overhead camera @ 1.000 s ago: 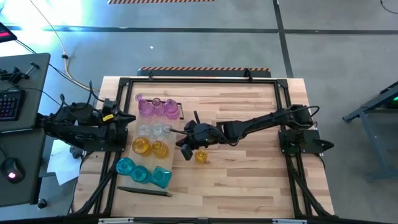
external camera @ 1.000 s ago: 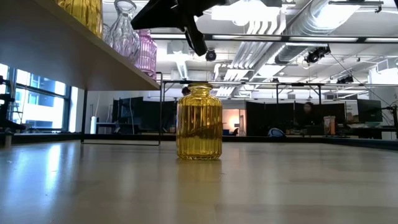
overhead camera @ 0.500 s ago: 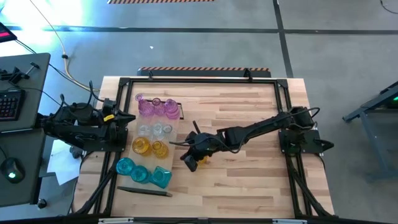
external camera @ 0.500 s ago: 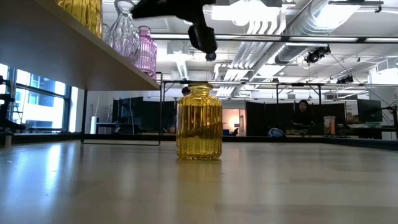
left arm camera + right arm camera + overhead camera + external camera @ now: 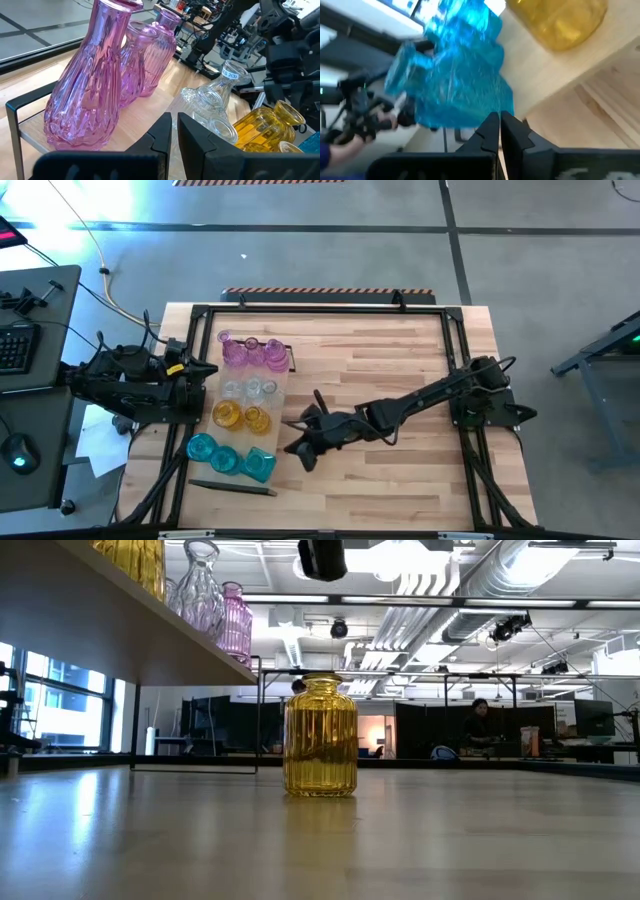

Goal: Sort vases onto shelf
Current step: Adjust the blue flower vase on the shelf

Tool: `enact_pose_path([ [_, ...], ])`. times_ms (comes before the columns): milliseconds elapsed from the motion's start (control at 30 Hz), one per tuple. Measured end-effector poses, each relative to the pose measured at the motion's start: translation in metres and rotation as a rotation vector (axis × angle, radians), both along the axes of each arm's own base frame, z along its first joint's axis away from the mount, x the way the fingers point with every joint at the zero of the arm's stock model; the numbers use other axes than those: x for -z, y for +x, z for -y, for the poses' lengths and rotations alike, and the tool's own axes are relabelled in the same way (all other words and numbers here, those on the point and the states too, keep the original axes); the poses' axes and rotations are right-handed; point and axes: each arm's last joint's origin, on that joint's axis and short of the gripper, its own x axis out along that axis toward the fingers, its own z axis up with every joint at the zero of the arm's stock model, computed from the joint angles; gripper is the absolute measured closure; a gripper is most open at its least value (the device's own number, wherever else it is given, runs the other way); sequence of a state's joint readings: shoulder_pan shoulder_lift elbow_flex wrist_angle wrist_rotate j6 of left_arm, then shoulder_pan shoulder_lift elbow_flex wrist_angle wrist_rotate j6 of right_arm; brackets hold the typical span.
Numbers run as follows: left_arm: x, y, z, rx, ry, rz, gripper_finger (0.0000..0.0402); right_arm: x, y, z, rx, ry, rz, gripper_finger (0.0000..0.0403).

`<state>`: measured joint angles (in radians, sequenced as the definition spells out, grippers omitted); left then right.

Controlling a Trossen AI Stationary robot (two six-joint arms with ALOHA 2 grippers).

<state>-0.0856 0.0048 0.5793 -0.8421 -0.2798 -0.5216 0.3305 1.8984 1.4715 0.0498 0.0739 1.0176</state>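
Right gripper, jaws closed and empty, hangs over the desk near the yellow vase; left gripper, jaws nearly closed, waits beside the shelf.

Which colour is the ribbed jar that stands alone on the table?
Amber-yellow; the ribbed jar shows best in the low view.

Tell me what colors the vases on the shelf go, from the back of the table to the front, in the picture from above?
Pink vases → clear vases → yellow vases → teal vases.
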Motion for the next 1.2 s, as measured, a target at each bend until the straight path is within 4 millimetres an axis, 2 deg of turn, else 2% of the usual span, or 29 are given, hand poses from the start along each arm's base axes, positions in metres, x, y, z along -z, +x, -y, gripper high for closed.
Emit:
enact_pose_path([
  [200, 0.0, 0.0, 0.0, 0.0, 0.0, 0.0, 0.038, -0.003, -0.001, -0.005, 0.078, 0.042, 0.031, 0.0403],
  [533, 0.0, 0.0, 0.0, -0.001, 0.002, -0.004, 0.038, 0.001, -0.015, -0.035, 0.122, 0.062, -0.016, 0.0403],
  [933, 0.001, 0.0, 0.0, -0.001, 0.0, -0.006, 0.038, 0.005, -0.017, -0.034, 0.165, -0.046, -0.035, 0.0403],
  [1067, 0.001, 0.0, 0.0, -0.003, -0.005, -0.006, 0.038, 0.005, -0.016, -0.035, 0.28, -0.032, 0.003, 0.0403],
  [1200, 0.001, 0.0, 0.0, -0.004, -0.004, -0.007, 0.038, 0.016, -0.01, -0.043, 0.403, -0.017, 0.071, 0.0403],
])
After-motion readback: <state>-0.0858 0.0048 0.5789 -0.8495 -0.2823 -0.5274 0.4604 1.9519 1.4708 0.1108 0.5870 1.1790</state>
